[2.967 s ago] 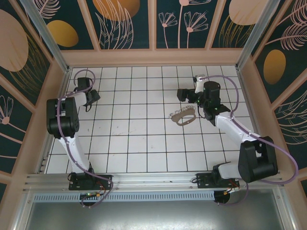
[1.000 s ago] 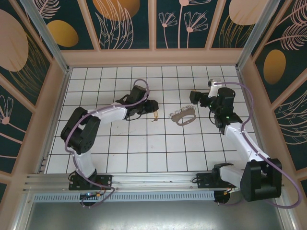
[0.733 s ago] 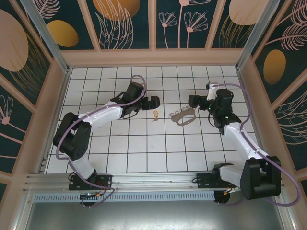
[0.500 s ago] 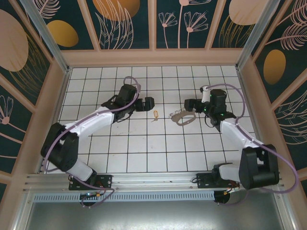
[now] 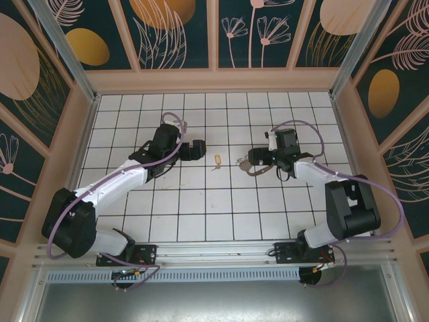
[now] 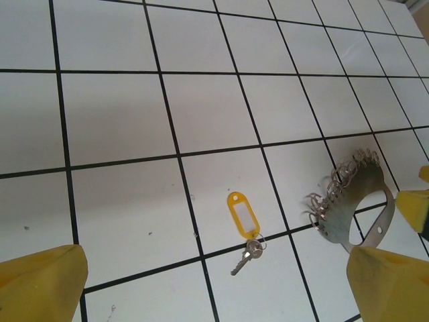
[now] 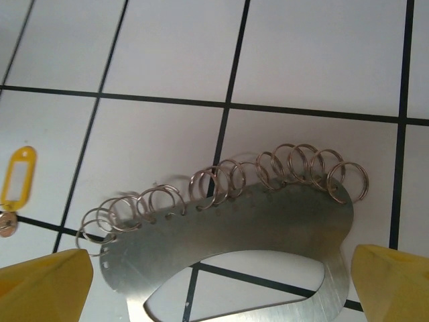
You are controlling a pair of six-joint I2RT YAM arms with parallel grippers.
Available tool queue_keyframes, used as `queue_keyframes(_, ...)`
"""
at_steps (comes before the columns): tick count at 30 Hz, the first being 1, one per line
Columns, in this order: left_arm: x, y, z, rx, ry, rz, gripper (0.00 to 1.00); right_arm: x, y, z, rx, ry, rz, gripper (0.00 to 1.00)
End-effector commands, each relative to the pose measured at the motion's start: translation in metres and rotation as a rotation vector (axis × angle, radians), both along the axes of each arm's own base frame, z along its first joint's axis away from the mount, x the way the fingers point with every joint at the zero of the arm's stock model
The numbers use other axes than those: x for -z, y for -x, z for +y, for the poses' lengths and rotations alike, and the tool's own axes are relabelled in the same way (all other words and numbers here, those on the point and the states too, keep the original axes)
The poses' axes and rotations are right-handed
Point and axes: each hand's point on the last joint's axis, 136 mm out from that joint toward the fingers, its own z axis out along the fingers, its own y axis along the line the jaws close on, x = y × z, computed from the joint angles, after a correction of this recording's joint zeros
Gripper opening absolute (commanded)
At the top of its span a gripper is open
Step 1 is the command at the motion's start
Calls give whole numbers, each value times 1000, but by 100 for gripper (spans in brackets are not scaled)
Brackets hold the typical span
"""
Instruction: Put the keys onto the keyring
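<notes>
A small silver key (image 6: 247, 255) on a yellow tag (image 6: 242, 216) lies flat on the tiles; its tag also appears as the yellow tag (image 5: 216, 159). To its right lies the keyring (image 6: 350, 209), a curved metal plate (image 7: 268, 215) with several wire rings (image 7: 221, 181) along its edge. My left gripper (image 5: 197, 149) hovers left of the key, open and empty, with yellow fingertips (image 6: 41, 282) wide apart. My right gripper (image 5: 257, 158) hangs low over the keyring (image 5: 245, 164), open, its fingertips (image 7: 392, 283) straddling the plate without touching it.
The floor is white tile with black grid lines (image 5: 201, 194). Wooden walls and metal posts (image 5: 80, 100) close in the cell. The right gripper's yellow fingertip (image 6: 415, 201) stands just beyond the plate.
My left gripper opened, left the tagged key on the tiles and drew back to the left. My right gripper came left and down over the keyring.
</notes>
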Motion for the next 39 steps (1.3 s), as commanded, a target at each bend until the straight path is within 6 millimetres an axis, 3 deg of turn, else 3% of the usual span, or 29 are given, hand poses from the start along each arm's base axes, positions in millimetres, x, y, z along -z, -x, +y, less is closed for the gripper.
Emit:
queue_keyframes(1, -6, -1, -1, 32, -3, -53, 99, -6, -10, 2, 19, 34, -14, 99)
queue_keyframes(10, -16, 3, -7, 52, 63, -72, 99, 4, -33, 17, -3, 53, 2, 97)
queue_keyframes(24, -16, 12, 6, 7, 62, -82, 98, 20, -33, 16, -12, 98, 33, 92)
queue_keyframes(39, -15, 13, 11, -2, 52, -95, 98, 40, -34, 15, -9, 136, 76, 68)
